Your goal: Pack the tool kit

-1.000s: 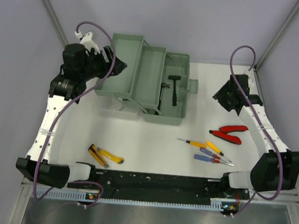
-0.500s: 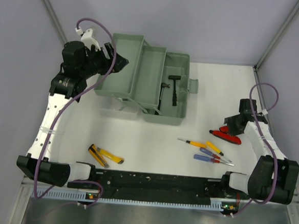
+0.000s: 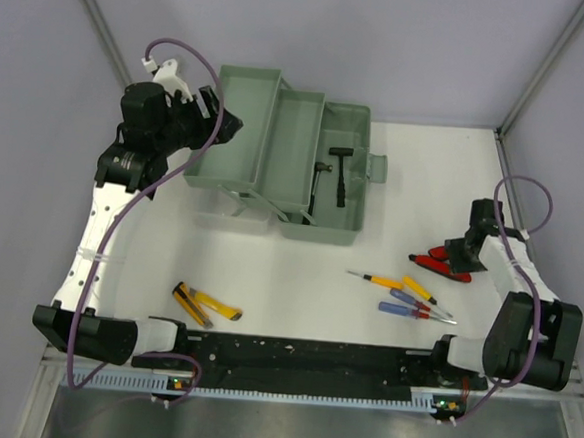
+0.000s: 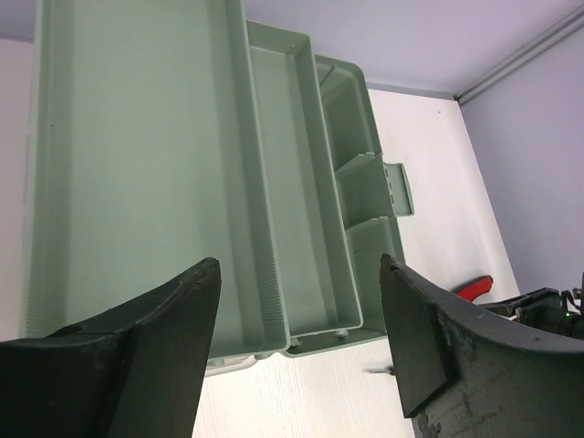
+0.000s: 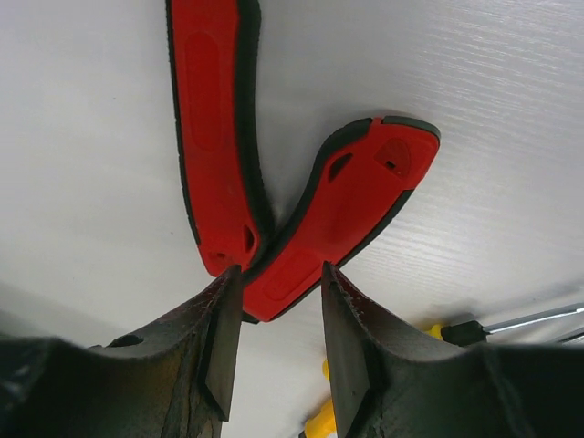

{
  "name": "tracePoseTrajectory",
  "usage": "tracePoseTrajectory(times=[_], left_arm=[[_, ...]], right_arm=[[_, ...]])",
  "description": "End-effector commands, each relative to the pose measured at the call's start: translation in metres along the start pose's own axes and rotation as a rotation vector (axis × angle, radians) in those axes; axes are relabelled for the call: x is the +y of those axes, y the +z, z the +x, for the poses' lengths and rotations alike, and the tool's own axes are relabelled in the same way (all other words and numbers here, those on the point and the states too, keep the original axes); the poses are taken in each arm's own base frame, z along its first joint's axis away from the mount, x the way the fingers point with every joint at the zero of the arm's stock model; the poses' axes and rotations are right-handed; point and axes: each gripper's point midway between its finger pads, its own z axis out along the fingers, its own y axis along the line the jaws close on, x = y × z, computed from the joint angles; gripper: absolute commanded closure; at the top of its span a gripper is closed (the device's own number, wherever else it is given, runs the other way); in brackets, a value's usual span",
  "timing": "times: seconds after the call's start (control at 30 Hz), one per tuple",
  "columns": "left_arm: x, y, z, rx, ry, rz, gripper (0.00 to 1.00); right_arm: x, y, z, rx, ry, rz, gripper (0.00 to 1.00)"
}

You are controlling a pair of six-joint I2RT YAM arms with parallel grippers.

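Two red utility knives lie near the bench's right edge, the right gripper [image 5: 278, 301] poised with jaws apart where the knives meet, so it should close squarely there before carrying one to the toolbox [image 3: 292, 149] near the far edge.

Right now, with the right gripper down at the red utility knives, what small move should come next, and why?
Probably close the right gripper on one of the red utility knives. In the right wrist view its open fingers straddle the spot where the two knives meet, and the knives lie flat on the table, not yet gripped. The toolbox stands open to receive them.
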Motion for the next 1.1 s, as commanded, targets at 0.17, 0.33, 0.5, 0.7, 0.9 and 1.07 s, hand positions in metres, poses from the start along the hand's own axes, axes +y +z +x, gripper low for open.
tracePoseTrajectory(times=[0.17,0.33,0.5,0.7,0.9,1.07], left_arm=[[0.001,-0.010,-0.017,-0.051,0.040,-0.021,0.25],[0.003,-0.010,-0.016,-0.047,0.041,-0.026,0.25],[0.005,-0.011,-0.016,-0.046,0.042,-0.031,0.25],[0.006,-0.013,-0.017,-0.052,0.045,-0.036,0.25],[0.008,-0.012,-0.017,-0.051,0.043,-0.040,0.25],[0.009,-0.013,-0.017,-0.052,0.042,-0.043,0.25]], right_arm=[[-0.026,0.013,0.003,-0.004,0.048,0.129,0.61],[-0.029,0.021,0.002,-0.009,0.046,0.168,0.61],[-0.029,0.029,0.001,-0.002,0.031,0.200,0.61],[-0.023,0.030,0.000,0.008,0.019,0.194,0.60],[-0.019,0.035,-0.001,0.011,0.006,0.205,0.54],[-0.018,0.040,0.001,0.030,-0.004,0.218,0.43]])
